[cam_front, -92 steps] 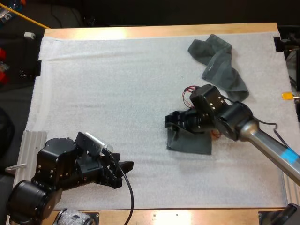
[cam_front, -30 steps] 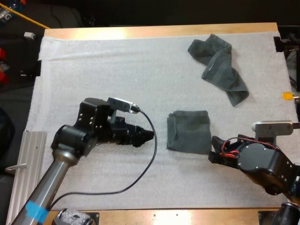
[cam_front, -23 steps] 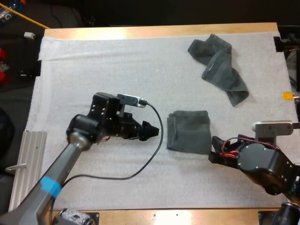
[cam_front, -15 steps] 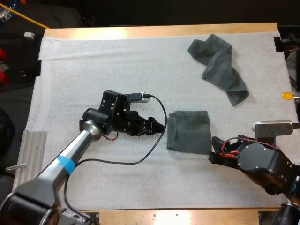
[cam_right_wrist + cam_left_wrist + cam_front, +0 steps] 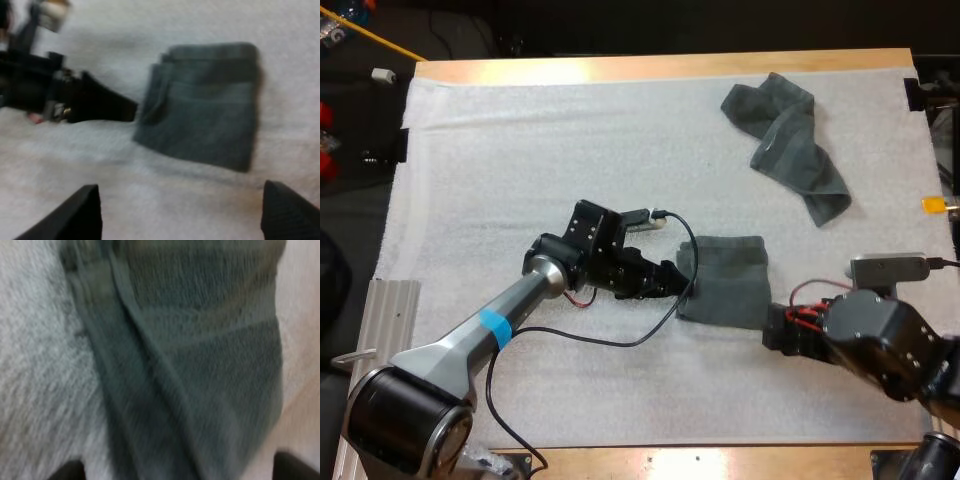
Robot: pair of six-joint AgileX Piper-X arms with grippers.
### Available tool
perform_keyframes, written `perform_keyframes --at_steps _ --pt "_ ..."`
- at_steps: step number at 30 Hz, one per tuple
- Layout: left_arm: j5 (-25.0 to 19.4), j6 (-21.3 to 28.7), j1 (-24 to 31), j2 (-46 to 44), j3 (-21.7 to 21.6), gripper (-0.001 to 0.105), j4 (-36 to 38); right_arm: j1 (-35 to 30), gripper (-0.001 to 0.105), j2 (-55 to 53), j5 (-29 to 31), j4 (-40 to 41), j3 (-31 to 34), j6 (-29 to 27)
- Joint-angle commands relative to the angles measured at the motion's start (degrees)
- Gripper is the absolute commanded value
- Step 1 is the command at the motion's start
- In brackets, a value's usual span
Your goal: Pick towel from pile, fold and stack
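The left hand (image 5: 676, 281) is at the left edge of the folded towel (image 5: 728, 283), fingers wide apart with that edge just ahead of them. The right hand (image 5: 181, 192) is raised high, just beside the towel's near right corner, also spread wide and clear of it. The towel lies flat mid-mat (image 5: 570, 150). A crumpled towel (image 5: 788, 140) lies well apart, near the bench's (image 5: 660, 66) far right.

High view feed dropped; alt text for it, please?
The left gripper is at the left edge of the folded towel mid-mat; the right gripper sits off its near right corner. A crumpled towel lies far right on the white mat.
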Motion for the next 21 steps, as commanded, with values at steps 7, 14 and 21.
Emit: perform_keyframes --at_steps 7,14,21 --pt "-4.1 -3.6 -0.9 -0.2 -0.3 0.071 -2.9 -6.4 0.065 -0.1 -4.6 -0.4 0.1 -6.1" --pt "-8.5 -4.7 -0.9 -0.1 -0.3 0.071 -4.1 -8.8 0.064 -0.1 -5.5 -0.4 0.1 -7.7" --pt "-7.3 -5.8 -0.9 3.4 -0.5 0.071 -4.1 -8.8 0.064 -0.1 -5.7 -0.4 0.1 -7.7"
